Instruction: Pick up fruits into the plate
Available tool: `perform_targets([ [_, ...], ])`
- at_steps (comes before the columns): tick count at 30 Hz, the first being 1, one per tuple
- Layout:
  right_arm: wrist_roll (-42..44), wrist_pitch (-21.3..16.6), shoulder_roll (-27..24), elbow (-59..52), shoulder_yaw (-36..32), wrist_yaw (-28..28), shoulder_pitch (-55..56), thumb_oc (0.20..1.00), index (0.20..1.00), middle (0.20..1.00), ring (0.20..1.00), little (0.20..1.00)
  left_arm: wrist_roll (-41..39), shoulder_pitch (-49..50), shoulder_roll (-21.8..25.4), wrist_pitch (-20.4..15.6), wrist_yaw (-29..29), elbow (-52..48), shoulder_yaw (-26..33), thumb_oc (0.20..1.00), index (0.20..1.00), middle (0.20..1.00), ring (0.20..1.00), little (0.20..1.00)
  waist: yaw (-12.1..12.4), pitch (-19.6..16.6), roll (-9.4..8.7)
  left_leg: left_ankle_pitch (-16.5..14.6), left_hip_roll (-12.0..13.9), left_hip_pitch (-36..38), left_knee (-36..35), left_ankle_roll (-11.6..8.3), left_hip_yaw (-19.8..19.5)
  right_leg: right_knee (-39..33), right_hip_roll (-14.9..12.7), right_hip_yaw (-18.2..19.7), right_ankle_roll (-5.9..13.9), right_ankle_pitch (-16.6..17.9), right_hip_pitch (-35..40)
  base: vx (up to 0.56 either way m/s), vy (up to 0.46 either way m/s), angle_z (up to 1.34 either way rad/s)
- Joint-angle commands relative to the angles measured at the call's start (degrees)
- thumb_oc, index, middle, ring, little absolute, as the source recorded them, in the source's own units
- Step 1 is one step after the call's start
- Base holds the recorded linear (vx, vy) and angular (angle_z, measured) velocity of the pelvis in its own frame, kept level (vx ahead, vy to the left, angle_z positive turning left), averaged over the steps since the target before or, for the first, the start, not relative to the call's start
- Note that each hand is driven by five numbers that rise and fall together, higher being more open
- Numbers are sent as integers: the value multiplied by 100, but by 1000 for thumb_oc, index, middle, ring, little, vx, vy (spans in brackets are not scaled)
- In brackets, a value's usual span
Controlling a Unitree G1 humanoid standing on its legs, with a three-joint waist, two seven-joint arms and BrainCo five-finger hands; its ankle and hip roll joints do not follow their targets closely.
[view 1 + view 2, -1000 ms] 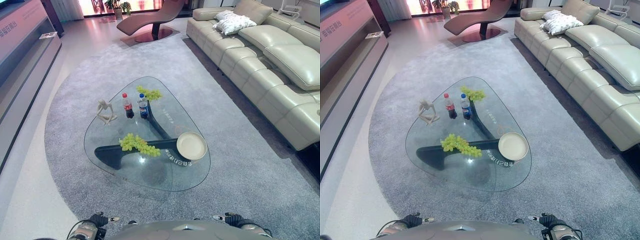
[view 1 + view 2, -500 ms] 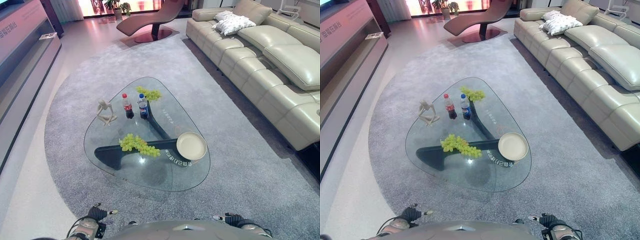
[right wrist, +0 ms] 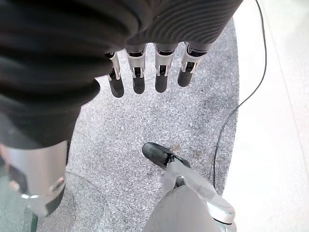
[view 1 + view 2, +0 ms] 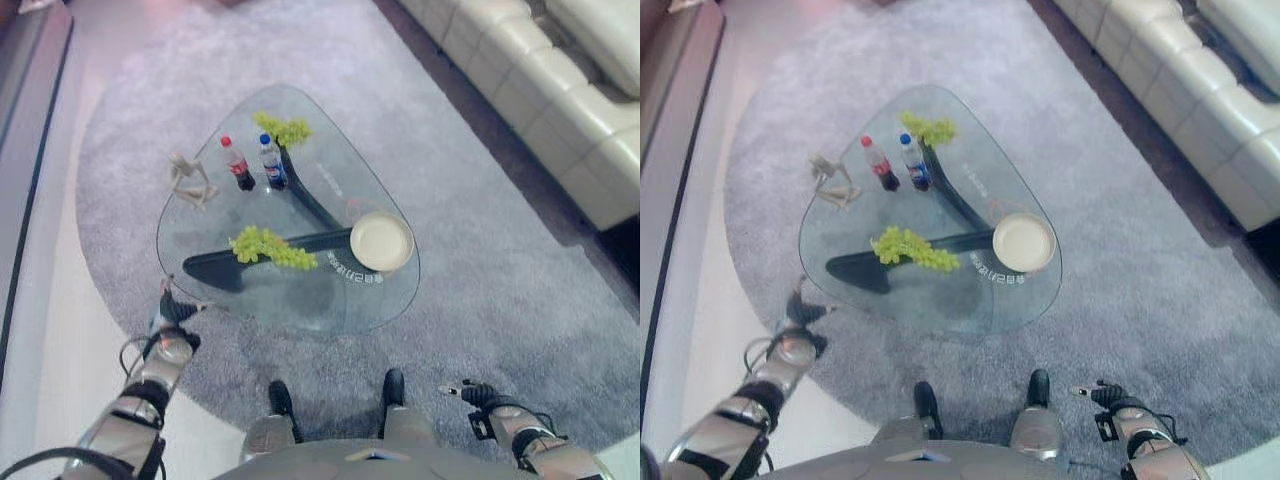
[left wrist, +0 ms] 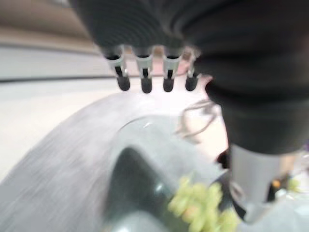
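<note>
On the glass table [image 4: 300,310], a bunch of green grapes [image 4: 266,247] lies near the middle and a second bunch [image 4: 284,129] lies at the far end. A cream plate [image 4: 381,241] sits empty near the table's right edge. My left hand [image 4: 171,310] is raised by the table's near left corner, fingers straight and holding nothing. From its wrist view the near grapes [image 5: 200,203] lie past the fingers [image 5: 145,82]. My right hand [image 4: 478,395] hangs open low on the right, above the carpet, away from the table.
Two small bottles [image 4: 254,163] and a pale figurine [image 4: 187,180] stand on the table's far left part. A dark curved base [image 4: 250,268] shows beneath the glass. A beige sofa [image 4: 560,90] runs along the right. Grey carpet [image 4: 500,290] surrounds the table.
The camera has tipped downward, so the whole scene has shifted. My left arm has lifted forward toward the table's near left corner. The right hand has stayed at about the same height.
</note>
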Motion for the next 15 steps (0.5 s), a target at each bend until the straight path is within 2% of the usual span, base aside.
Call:
perform_targets([
  [1, 295, -169, -208, -75, 431, -130, -479, 1000, 1000, 1000, 1000, 1000, 512, -891, 609, -50, 102, -71, -33, 1000, 1000, 1000, 1000, 1000, -99, 501, -60, -556, -122, -367, 192, -7, -776, 544, 73, 146, -31, -739, -175, -156, -11, -1],
  [7, 442, -216, -408, -288, 697, -141, -1023, 1000, 1000, 1000, 1000, 1000, 1174, -2117, 1262, 172, 73, 65, -702, 1000, 1000, 1000, 1000, 1000, -147, 1039, -99, -564, -240, -920, 555, -3, -833, 826, 123, 213, -119, -751, -663, -134, 5, -5],
  [10, 299, -331, -549, -458, 869, -211, -1179, 1000, 1000, 1000, 1000, 1000, 2015, -2654, 1599, 58, 43, 157, -1218, 1000, 1000, 1000, 1000, 1000, -175, 1344, -127, -592, -307, -1219, 759, 17, -812, 1056, 136, 201, -136, -771, -982, -98, 14, -1],
  [12, 272, -345, -580, -490, 886, -222, -1215, 1000, 1000, 1000, 1000, 1000, 2173, -2791, 1660, 12, 75, 190, -1345, 1000, 1000, 1000, 1000, 1000, -183, 1405, -127, -572, -313, -1282, 752, 20, -800, 1112, 148, 197, -133, -774, -1069, -76, 14, -1],
  [15, 237, -388, -728, -534, 929, -261, -1417, 1000, 1000, 1000, 1000, 1000, 2651, -3427, 1822, -85, 108, 297, -1910, 1000, 1000, 1000, 1000, 1000, -254, 1629, -131, -508, -345, -1524, 789, 12, -730, 1269, 154, 158, -110, -737, -1405, -95, 18, -1],
])
